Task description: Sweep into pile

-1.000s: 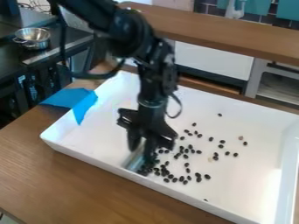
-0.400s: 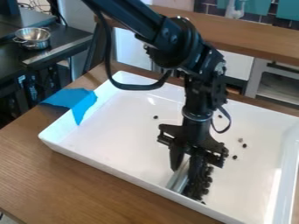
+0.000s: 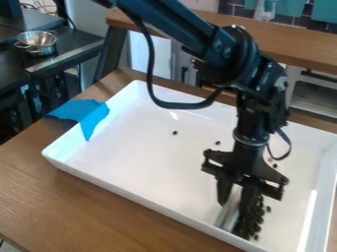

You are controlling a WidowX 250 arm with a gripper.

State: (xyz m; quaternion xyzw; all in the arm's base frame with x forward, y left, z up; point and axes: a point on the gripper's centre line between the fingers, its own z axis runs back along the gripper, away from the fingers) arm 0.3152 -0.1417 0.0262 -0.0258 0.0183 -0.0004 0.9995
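Observation:
The black gripper (image 3: 236, 196) hangs over the front right part of the white tray (image 3: 148, 189), its fingers shut on a silvery flat sweeping tool (image 3: 229, 214). This tool's lower edge rests on or close to the tray floor by the front wall. Dark beans (image 3: 250, 224) are bunched along the tool's right side, partly hidden by the gripper. One stray bean (image 3: 175, 132) lies left of the arm and another bean (image 3: 218, 142) sits nearer to it. A further bean (image 3: 274, 166) is just right of the gripper's wrist.
Raised walls surround the tray on a wooden table (image 3: 79, 209). Blue tape (image 3: 84, 114) hangs over its left wall. Behind the tray runs a wooden ledge (image 3: 299, 49). A metal bowl (image 3: 37, 43) stands on the dark counter at upper left.
The gripper and tool have moved right along the tray's front side. Beans formerly scattered across the middle right are now bunched beside the tool, farther right.

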